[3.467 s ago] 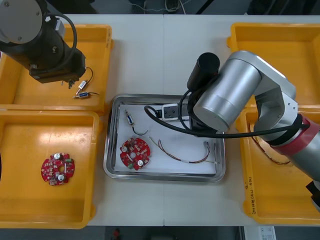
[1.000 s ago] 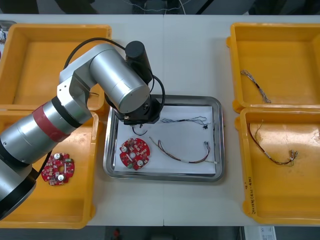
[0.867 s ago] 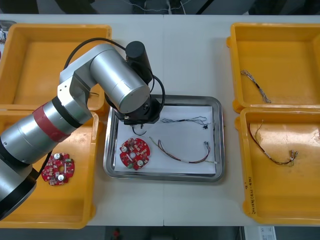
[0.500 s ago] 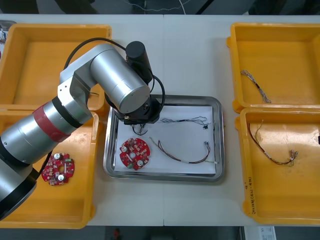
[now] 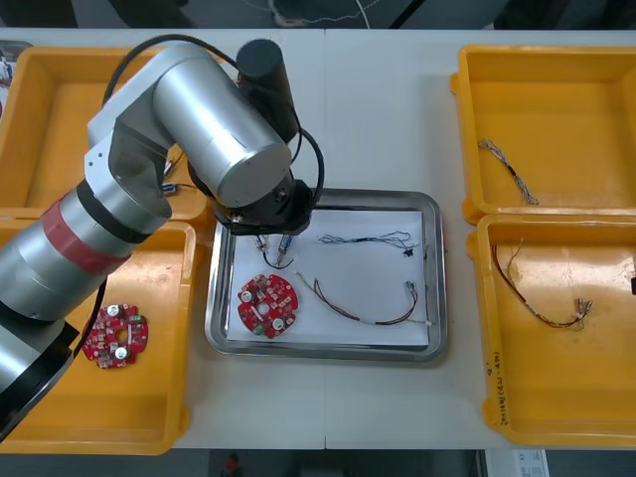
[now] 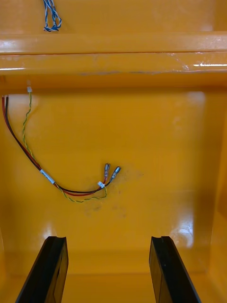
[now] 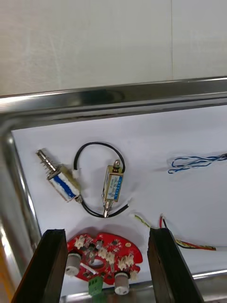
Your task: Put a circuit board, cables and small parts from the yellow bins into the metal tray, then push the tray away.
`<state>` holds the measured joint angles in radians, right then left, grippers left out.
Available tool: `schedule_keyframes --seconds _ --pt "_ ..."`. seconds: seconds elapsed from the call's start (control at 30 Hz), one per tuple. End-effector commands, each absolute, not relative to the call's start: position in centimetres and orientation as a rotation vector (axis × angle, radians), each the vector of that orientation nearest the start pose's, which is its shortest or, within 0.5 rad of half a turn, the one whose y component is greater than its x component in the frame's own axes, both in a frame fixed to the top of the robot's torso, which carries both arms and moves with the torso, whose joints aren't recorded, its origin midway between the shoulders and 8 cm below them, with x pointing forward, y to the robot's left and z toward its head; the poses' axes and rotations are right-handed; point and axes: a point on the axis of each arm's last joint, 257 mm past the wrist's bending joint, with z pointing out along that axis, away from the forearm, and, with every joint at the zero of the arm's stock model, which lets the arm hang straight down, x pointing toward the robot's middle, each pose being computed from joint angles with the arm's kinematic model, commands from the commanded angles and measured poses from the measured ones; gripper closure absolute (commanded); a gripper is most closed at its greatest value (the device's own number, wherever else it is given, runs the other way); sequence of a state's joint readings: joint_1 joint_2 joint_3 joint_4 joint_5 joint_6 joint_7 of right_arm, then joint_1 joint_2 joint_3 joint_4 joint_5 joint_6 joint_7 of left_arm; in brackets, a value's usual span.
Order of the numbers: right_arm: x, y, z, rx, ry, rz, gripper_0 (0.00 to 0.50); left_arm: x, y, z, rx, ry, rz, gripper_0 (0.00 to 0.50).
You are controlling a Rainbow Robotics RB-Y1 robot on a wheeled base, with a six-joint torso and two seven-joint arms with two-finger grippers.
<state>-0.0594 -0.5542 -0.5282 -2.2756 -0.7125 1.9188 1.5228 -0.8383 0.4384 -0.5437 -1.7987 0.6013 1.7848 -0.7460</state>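
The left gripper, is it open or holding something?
Open. The left gripper holds its fingers apart, nothing between them, above two small metal parts lying in the metal tray. The right gripper hangs over a yellow bin.

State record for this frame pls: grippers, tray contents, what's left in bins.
left gripper: open, empty, over metal tray left part
right gripper: open, empty, over near right bin
in tray: circuit board, two small metal parts, blue and white cable, red and yellow cable
in bins: spare board, far-bin cable, near-bin cable
tray pushed: not yet
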Motion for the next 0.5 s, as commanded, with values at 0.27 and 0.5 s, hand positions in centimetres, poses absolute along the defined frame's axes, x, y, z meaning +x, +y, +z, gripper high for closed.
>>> schedule_keyframes --seconds 0.27,0.5 --pt "35.1 -38.9 -16.8 -0.049 2.582 -0.077 0.000 45.9 9.4 -10.2 0.047 2.596 -0.260 0.000" --pt "35.1 -36.9 -16.0 -0.212 2.573 -0.125 0.000 44.5 12.6 -8.1 0.067 2.540 -0.314 0.000"
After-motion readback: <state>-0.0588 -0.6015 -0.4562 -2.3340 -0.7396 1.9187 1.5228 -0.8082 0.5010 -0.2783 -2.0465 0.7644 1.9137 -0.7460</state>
